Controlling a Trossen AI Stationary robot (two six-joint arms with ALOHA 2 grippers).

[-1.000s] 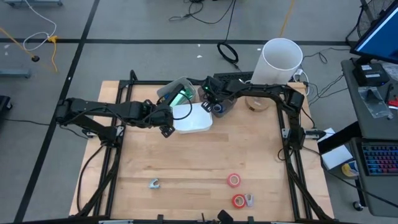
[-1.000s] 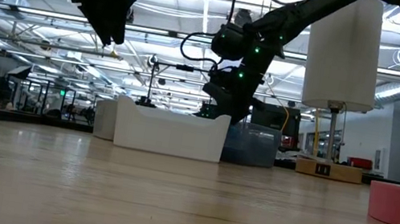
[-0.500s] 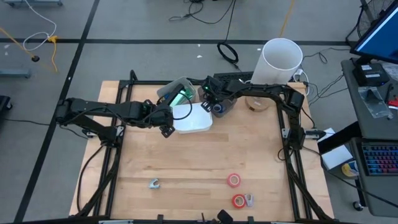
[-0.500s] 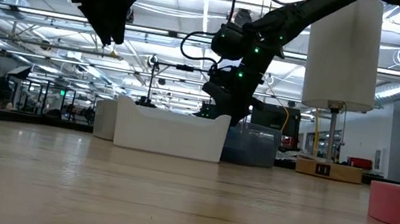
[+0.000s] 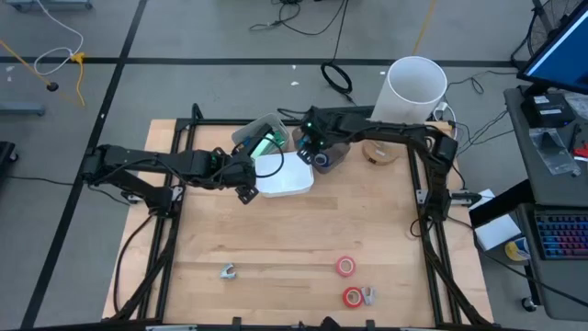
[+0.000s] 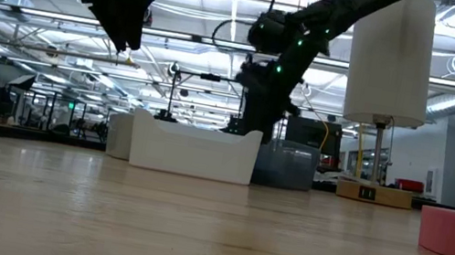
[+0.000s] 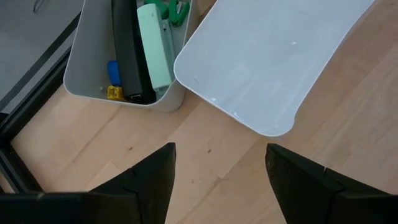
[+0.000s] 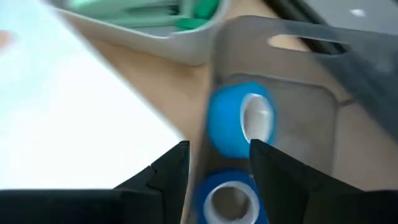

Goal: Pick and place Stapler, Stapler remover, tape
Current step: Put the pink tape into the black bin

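My right gripper [image 5: 317,152] hangs open over a clear grey bin [image 5: 331,158] at the table's far middle. Two blue tape rolls are in that bin: one stands on edge [image 8: 239,118] just beyond my fingertips, the other lies flat [image 8: 229,199] below them. Two red tape rolls [image 5: 345,267] [image 5: 353,296] lie flat on the table near its near edge, with a small grey staple remover [image 5: 368,295] beside one and another [image 5: 228,271] farther left. My left gripper [image 7: 217,180] is open above bare wood, beside a grey bin holding a black stapler [image 7: 127,56] and a pale green one [image 7: 154,46].
A white tray [image 5: 287,175] sits between the two bins, right beside my left gripper. A tall white cylinder [image 5: 416,87] stands on a wooden base at the far right. The middle of the table is bare wood. Black frame rails run along the left and right edges.
My right gripper has risen a little above the clear bin and shifted slightly toward the far edge. The left arm has kept still.
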